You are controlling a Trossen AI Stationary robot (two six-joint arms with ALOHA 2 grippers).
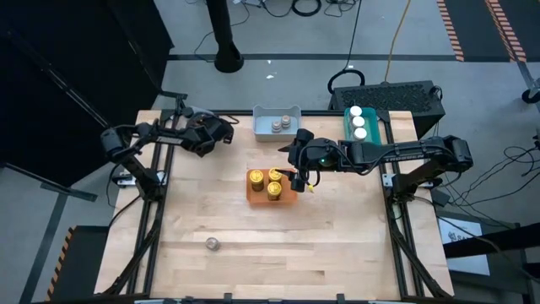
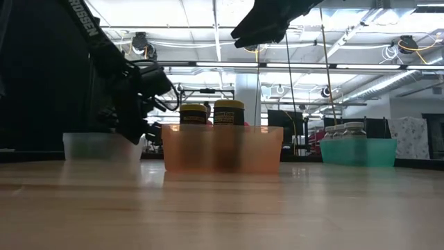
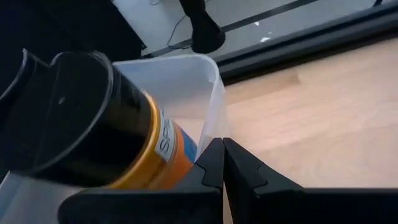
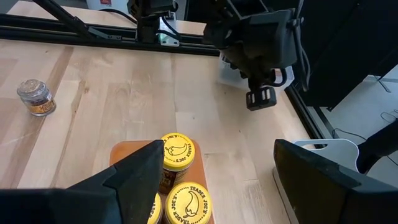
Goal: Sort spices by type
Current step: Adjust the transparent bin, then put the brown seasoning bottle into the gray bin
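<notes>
My left gripper (image 3: 222,163) is shut at the table's far left, its tips at the wall of a clear tray (image 3: 186,74). In that tray a dark-lidded spice jar (image 3: 118,134) with an orange label lies on its side. My right gripper (image 4: 217,180) hangs open above the orange tray (image 1: 253,192), which holds three yellow-lidded jars (image 1: 268,183). Two grey-lidded jars (image 1: 282,125) stand in the blue-grey tray (image 1: 261,114). Three white-lidded jars (image 1: 359,122) stand in the teal tray (image 1: 377,127). One clear-lidded jar (image 1: 213,244) stands alone near the front edge. My left gripper's shut fingertips (image 3: 214,149) stand right at the upright edge of the clear tray's wall (image 3: 217,106), coming slanting down from outside the tray. I cannot tell whether they touch the wall. They are beside the lying jar, not on it.
The trays sit in a row along the table's far half: the clear tray (image 2: 104,147) at left, the blue-grey one behind the orange tray (image 2: 222,149), and the teal one (image 2: 357,151) at right. Bare wood (image 1: 278,245) stretches across the near half around the lone jar.
</notes>
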